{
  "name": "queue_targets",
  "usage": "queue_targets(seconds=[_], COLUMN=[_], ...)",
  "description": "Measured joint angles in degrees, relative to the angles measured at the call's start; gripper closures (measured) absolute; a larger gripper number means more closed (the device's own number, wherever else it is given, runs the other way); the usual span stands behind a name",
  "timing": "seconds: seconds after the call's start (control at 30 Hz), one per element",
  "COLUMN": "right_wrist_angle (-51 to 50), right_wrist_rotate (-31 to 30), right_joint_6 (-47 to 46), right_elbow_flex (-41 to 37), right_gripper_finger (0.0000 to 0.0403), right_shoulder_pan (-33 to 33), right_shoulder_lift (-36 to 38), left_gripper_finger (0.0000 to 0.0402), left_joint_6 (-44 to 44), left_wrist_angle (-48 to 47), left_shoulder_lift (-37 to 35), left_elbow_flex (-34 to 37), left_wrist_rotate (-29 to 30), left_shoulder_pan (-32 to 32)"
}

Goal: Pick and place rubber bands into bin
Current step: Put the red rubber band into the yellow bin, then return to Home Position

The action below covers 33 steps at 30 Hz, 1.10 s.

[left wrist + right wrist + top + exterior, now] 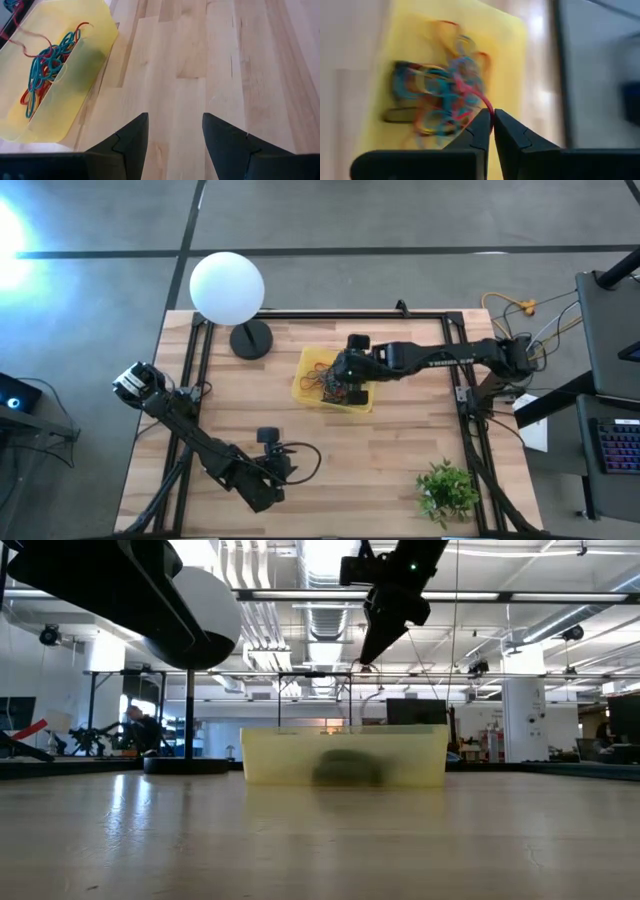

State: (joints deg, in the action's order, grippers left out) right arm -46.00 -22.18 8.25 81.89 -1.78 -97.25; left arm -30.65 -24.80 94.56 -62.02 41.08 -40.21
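Yellow and translucent, the bin [312,367] sits beside the white globe lamp [227,288], holding a tangle of rubber bands [440,102], above which the right gripper [492,125] pinches a red band [482,101], while the left gripper [175,132] waits partly open and empty nearby.

yellow bin [75,70], multicolour rubber bands [47,67], white lamp [227,288]

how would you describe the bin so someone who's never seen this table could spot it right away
On the wooden table, look just right of the white globe lamp, under the right gripper. The bin is a shallow translucent yellow tray holding a tangle of coloured rubber bands, the only yellow thing on the tabletop.
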Motion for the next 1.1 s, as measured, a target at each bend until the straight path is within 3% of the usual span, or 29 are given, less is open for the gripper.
queue_targets(seconds=[0.13, 0.47, 0.6, 0.7, 0.8, 0.87, 0.97, 1.03, 1.1], right_wrist_angle=[5.14, 6.05, 6.55, 9.36, 8.89, 8.48, 8.89, 8.94, 8.94], right_wrist_rotate=[6.03, 7.14, 14.74, 21.91, 22.35, 22.26, 22.26, 22.33, 22.25], right_joint_6=[1.78, 0.60, 3.21, 3.88, 5.33, 7.46, 7.75, 7.12, 7.06], right_elbow_flex=[-1.38, -1.69, -1.73, -1.71, -1.72, -1.86, -2.23, -3.02, -4.50], right_gripper_finger=[0.0361, 0.0275, 0.0257, 0.0255, 0.0255, 0.0255, 0.0255, 0.0257, 0.0260], right_shoulder_pan=[-1.77, -1.81, -1.77, -1.17, -0.26, 0.47, 1.64, 2.45, 3.15], right_shoulder_lift=[0.02, 0.02, 0.96, 2.74, 5.30, 7.61, 11.98, 15.15, 18.74], left_gripper_finger=[0.0230, 0.0230, 0.0230, 0.0230, 0.0230, 0.0230, 0.0230, 0.0230, 0.0230], left_joint_6=[-0.01, -0.42, -0.20, 0.05, -0.04, 8.14, 24.70, 35.82, 45.20], left_wrist_angle=[0.14, 0.40, 1.04, 1.87, 6.27, 9.74, 19.33, 27.74, 36.18], left_shoulder_lift=[0.00, 0.00, 0.00, 0.00, -0.58, -0.66, -0.87, -2.29, -4.11], left_elbow_flex=[0.00, 0.07, 0.06, -0.60, -0.98, -0.97, -0.85, -0.78, -0.27], left_wrist_rotate=[0.00, -0.04, 0.61, 8.38, 23.99, 29.65, 32.19, 27.37, 15.28], left_shoulder_pan=[0.00, 0.08, 0.25, 1.04, 1.94, 2.42, 4.35, 6.82, 9.93])
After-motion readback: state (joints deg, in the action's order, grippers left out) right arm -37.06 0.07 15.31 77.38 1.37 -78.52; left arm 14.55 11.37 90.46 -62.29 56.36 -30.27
